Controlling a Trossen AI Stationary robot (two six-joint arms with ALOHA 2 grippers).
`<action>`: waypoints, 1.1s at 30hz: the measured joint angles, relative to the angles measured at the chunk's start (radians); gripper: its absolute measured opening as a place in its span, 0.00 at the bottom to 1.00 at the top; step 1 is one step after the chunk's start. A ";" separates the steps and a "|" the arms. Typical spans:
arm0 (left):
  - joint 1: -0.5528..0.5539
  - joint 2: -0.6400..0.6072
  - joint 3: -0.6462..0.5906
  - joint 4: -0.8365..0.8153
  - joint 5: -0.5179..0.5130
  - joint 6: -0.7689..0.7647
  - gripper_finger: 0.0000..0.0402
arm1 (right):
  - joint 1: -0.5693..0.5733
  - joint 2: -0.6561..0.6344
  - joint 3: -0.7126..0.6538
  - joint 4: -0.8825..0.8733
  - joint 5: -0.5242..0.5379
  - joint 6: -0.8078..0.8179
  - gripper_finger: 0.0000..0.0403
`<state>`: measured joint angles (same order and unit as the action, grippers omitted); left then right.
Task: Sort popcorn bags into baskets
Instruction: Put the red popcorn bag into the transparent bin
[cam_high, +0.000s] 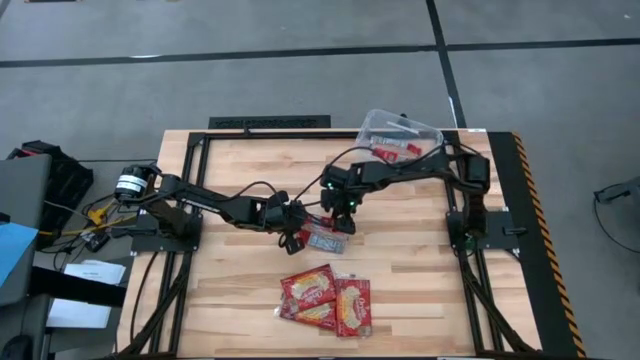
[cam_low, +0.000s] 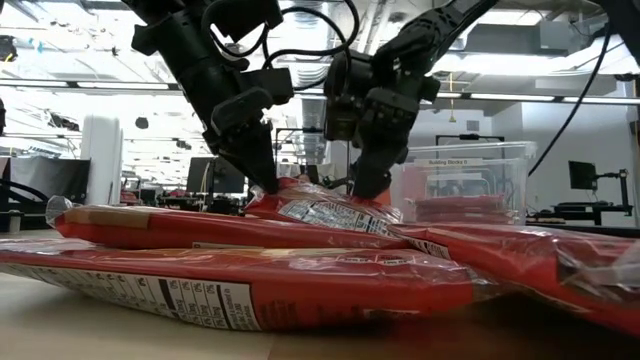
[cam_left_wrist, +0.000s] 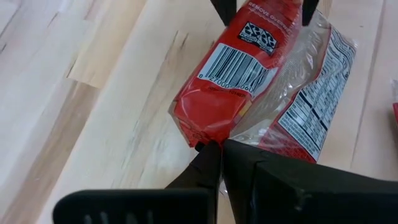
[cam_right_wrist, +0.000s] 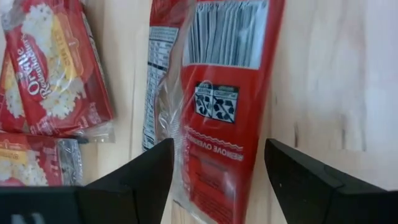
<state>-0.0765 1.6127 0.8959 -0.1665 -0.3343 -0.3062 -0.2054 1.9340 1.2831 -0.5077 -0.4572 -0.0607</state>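
One red popcorn bag (cam_high: 325, 238) is held above the wooden table between both grippers, barcode and nutrition panel up (cam_left_wrist: 249, 68). My left gripper (cam_high: 297, 228) is shut on the bag's left end. My right gripper (cam_high: 345, 212) is open above the bag's other end (cam_right_wrist: 224, 81), with one finger on each side of it (cam_right_wrist: 217, 180). Several more red bags (cam_high: 328, 300) lie overlapping nearer the table's near edge. The clear tub (cam_high: 400, 133) stands at the far edge with red packets inside. My left gripper (cam_left_wrist: 216, 155) pinches the bag's end edge (cam_left_wrist: 205, 138) between its two fingers, coming in low from the table's left and slanting down. The bag's length runs away from the fingers. The rest of the bag hangs above the table (cam_low: 330, 212).
The pile of bags (cam_low: 250, 280) fills the near middle of the table, close to the held bag. The tub (cam_low: 460, 185) sits behind the right arm at the far edge. Bare wood (cam_high: 240, 290) lies to the left and right of the pile. Black frame rails border the table.
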 joint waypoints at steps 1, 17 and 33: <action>0.000 0.000 0.000 0.000 -0.002 0.000 0.00 | 0.000 0.004 0.000 0.001 -0.010 -0.003 0.66; 0.000 -0.001 0.000 0.009 -0.061 0.007 0.00 | -0.006 0.004 0.000 0.016 -0.012 -0.018 0.06; -0.001 -0.094 0.218 -0.160 -0.070 0.124 0.30 | -0.227 -0.271 -0.001 -0.215 -0.005 -0.127 0.04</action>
<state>-0.0776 1.5186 1.1136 -0.3270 -0.4042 -0.1823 -0.4327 1.6628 1.2825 -0.7222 -0.4621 -0.1880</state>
